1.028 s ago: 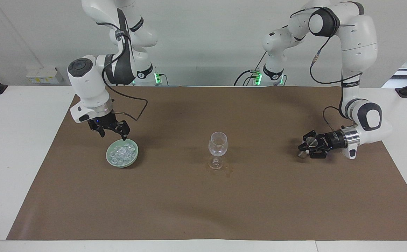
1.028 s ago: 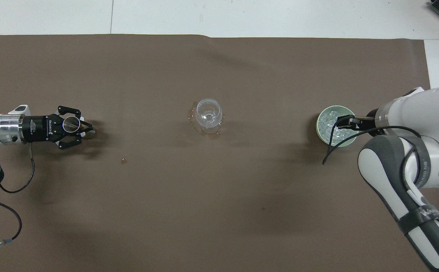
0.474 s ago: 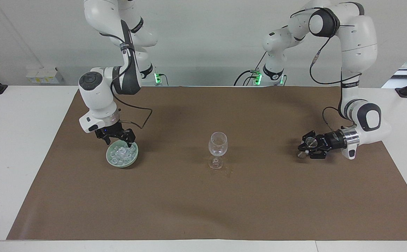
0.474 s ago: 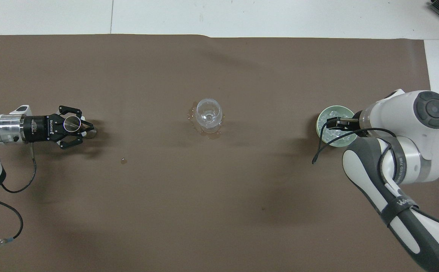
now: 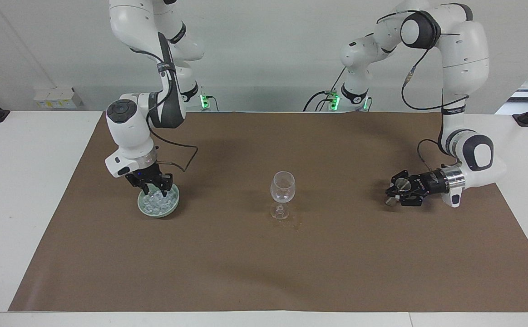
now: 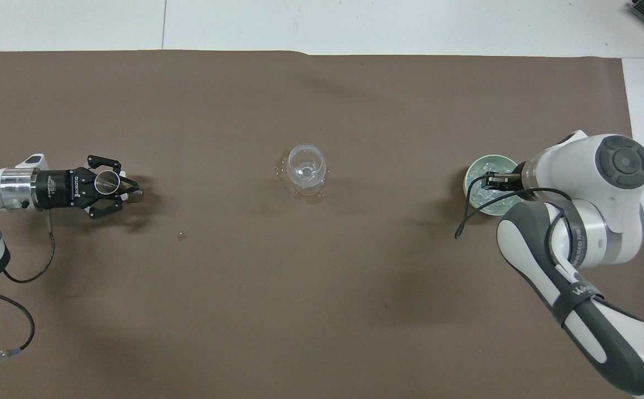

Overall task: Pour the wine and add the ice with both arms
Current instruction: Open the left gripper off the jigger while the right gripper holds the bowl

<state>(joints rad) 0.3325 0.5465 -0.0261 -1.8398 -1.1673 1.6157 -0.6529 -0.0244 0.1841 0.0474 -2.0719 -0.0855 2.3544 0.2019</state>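
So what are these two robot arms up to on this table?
They are making a drink. The right gripper has dipped into a green bowl of ice cubes at the right arm's end of the table, apparently to pick one. The wine glass stands upright mid-table with a few drops spilled around its foot. The left gripper, shut on a small metal cup, waits low over the brown mat at the left arm's end.

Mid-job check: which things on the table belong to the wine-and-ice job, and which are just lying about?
In the job:
ice in the green bowl, right gripper down in it
wine glass
small metal cup, held by left gripper

Lying about:
spilled drops by the glass
stray bit on the brown mat
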